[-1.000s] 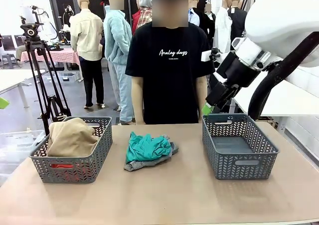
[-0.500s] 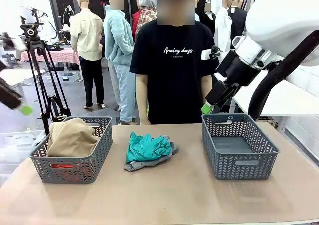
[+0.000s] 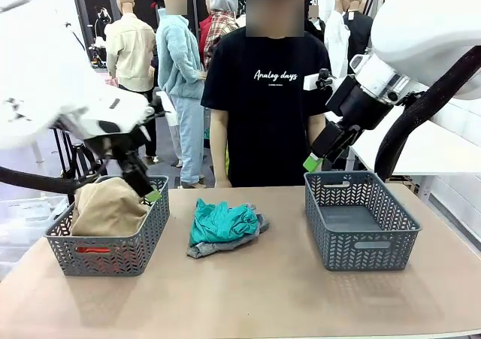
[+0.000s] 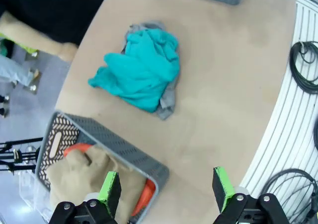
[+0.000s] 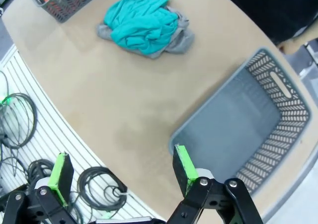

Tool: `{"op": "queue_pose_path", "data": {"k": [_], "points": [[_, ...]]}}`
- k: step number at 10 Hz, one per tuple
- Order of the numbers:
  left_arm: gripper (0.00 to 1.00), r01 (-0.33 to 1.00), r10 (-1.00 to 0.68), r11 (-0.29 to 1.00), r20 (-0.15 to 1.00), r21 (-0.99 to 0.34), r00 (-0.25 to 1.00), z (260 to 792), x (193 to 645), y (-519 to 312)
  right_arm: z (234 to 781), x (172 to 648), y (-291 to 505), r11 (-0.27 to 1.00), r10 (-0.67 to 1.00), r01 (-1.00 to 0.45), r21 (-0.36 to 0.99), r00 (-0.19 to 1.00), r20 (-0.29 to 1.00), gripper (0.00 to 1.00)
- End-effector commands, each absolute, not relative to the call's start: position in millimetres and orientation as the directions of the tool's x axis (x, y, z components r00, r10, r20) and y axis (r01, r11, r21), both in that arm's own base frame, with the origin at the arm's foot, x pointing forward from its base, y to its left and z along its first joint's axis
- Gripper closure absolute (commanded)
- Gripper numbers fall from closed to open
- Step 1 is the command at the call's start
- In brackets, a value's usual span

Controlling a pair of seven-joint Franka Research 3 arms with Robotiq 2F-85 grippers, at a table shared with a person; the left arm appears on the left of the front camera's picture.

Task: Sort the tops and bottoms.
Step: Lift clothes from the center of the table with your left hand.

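1. teal-green garment (image 3: pixel 220 222): lies bunched at the middle of the table (image 3: pixel 255 294), between the two baskets, touching neither; seen from above in the left wrist view (image 4: pixel 141 70) and the right wrist view (image 5: pixel 141 20).
2. grey garment (image 3: pixel 218 247): sits under the teal-green one, mostly covered, peeking out along the near side and at the right end (a thin fringe in the front view, a wider flap from the right wrist (image 5: pixel 181 40)).
3. tan-beige garment (image 3: pixel 109 206): heaped in the left basket (image 3: pixel 128 258) by the table's left edge, rising above the rim.
4. orange-red garment (image 3: pixel 94 249): lies at the bottom of the same basket beneath the tan-beige one, showing through the near wall's holes and as a red edge from the left wrist (image 4: pixel 77 148).
5. right basket (image 3: pixel 361 252): stands by the table's right edge, grey floor bare (image 5: pixel 283 100).
6. left gripper (image 3: pixel 150 194): hangs over the far right corner of the left basket, jaws spread wide, nothing between them; looks down on that basket's corner and the tabletop (image 4: pixel 166 183).
7. right gripper (image 3: pixel 312 162): hangs above the far left corner of the right basket, jaws spread wide, holding nothing (image 5: pixel 121 169).
8. person (image 3: pixel 270 106): stands behind the table's far edge, arms down.
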State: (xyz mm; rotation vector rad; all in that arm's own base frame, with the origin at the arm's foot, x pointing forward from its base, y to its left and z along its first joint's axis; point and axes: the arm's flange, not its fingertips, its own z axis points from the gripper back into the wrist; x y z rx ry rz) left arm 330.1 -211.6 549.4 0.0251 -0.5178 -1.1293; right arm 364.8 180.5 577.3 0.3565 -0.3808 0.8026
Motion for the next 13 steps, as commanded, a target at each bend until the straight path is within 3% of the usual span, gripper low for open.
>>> {"op": "queue_pose_path", "data": {"k": [1, 2, 5, 8, 13], "points": [[0.04, 0.814, -0.832, 0.506, 0.411, 0.285, 0.373, 551.1, 345.2, -216.5, 577.6, 365.6, 179.5, 0.644, 0.625, -0.749, 0.158, 0.633, 0.456, 0.00], [0.04, 0.855, -0.866, 0.440, 0.382, 0.276, 0.323, 549.4, 330.1, -211.6, 577.6, 365.6, 179.5, 0.644, 0.625, -0.749, 0.158, 0.633, 0.456, 0.00], [0.04, 0.847, -0.857, 0.456, 0.393, 0.273, 0.335, 547.5, 339.2, -218.4, 577.6, 365.6, 179.5, 0.644, 0.625, -0.749, 0.158, 0.633, 0.456, 0.00], [0.04, 0.785, -0.792, 0.526, 0.525, 0.328, 0.312, 545.1, 347.6, -263.0, 577.6, 365.6, 179.5, 0.644, 0.625, -0.749, 0.158, 0.633, 0.456, 0.00], [0.04, 0.764, -0.814, 0.553, 0.412, 0.331, 0.410, 455.4, 414.2, -326.4, 577.6, 365.6, 179.5, 0.644, 0.625, -0.749, 0.158, 0.633, 0.456, 0.00]]}}
